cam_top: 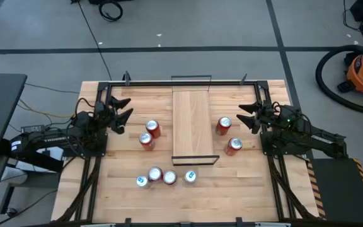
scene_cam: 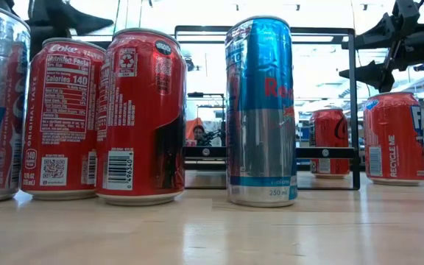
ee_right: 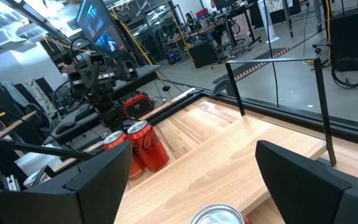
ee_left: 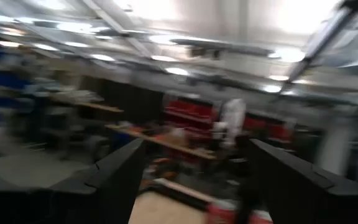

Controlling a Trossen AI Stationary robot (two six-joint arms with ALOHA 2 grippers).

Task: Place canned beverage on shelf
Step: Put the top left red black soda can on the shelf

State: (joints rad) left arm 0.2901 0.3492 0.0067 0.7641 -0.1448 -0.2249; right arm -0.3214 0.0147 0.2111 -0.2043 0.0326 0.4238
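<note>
From above, a light-wood shelf (cam_top: 193, 123) lies flat in the middle of the table (cam_top: 251, 189) with nothing on it, so the task looks to be at its very start: no can has been picked. The left gripper (cam_top: 122, 111) hangs with its fingers spread and empty; two red cans (cam_top: 149, 134) stand just beyond its tips, toward the shelf. The right gripper (cam_top: 249, 117) is likewise spread and empty, with one red can (cam_top: 224, 125) between it and the shelf and another red can (cam_top: 234, 146) just off to its side. Four more cans (cam_top: 166, 177) cluster past the shelf's near end, well apart from both grippers. From table height, red cans (scene_cam: 140, 116) and a blue-and-silver can (scene_cam: 261, 112) fill the foreground, upright, with the shelf's black wire rail (scene_cam: 271, 34) behind them. The left wrist view shows its own parted fingers (ee_left: 114, 180), blurred room, and a bit of table with blurred red at the bottom. The right wrist view shows parted fingers (ee_right: 312, 180) above a can top (ee_right: 216, 214), the bare shelf board (ee_right: 241, 155) ahead. Next move, likely: lower a gripper around the nearest can and close squarely on it.
</note>
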